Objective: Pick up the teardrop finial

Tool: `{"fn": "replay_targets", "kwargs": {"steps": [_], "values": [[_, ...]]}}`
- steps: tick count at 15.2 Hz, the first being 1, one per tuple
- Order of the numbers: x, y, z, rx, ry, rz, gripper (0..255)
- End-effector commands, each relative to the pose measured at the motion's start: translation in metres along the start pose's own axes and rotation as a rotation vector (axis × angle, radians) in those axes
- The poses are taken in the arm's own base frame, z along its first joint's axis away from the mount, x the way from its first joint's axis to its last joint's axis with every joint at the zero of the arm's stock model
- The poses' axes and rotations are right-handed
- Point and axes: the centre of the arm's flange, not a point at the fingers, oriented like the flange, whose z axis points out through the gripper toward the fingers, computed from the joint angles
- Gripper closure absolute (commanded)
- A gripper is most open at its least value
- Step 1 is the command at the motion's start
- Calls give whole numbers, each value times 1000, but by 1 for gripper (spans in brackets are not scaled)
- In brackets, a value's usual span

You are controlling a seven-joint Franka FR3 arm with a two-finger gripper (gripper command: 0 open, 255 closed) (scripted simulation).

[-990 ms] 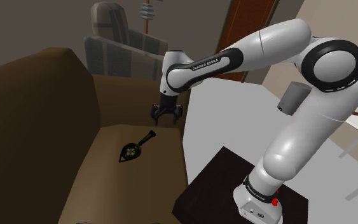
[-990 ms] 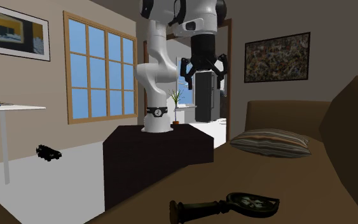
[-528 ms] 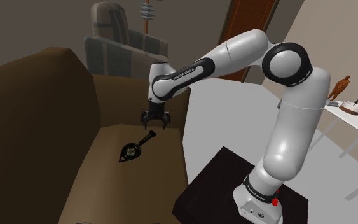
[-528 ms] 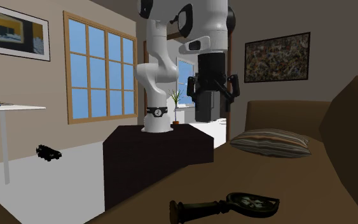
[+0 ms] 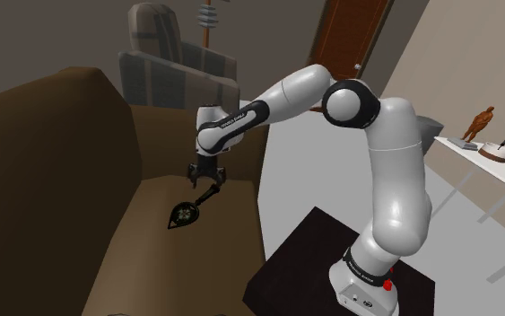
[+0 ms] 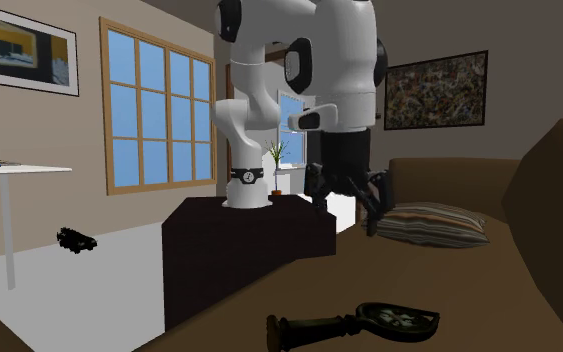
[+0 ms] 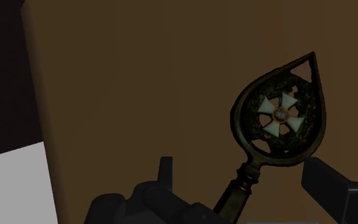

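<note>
1. Finial (image 5: 186, 214): one, dark, with a teardrop head and a white cross, lying flat on the brown sofa (image 5: 80, 179) seat.
2. Gripper (image 5: 204, 175): one, its two fingers spread wide and gripping nothing. In the shoulder view the finial head lies at 7 o'clock from it.
3. Cushion (image 6: 427, 224): one, striped.

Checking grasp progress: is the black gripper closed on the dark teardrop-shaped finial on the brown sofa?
No, the second exterior view shows the black gripper open in the air above the dark teardrop-shaped finial on the brown sofa.

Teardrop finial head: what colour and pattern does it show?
Dark teardrop finial with a white four-armed cross at centre; clearest in the wrist view.
</note>
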Motion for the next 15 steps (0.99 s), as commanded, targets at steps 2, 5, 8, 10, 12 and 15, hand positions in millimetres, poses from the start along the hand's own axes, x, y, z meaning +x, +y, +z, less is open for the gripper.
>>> {"fn": "replay_targets", "kwargs": {"steps": [2,5,8,10,12,15], "values": [[25,-17,28,-6,-10,82,0],[51,-33,56,-12,-21,162,0],[74,-44,79,-17,-30,228,0],[76,-45,90,-17,-30,228,0],[77,-46,100,-17,-30,228,0],[80,-47,115,-17,-30,228,0]]}}
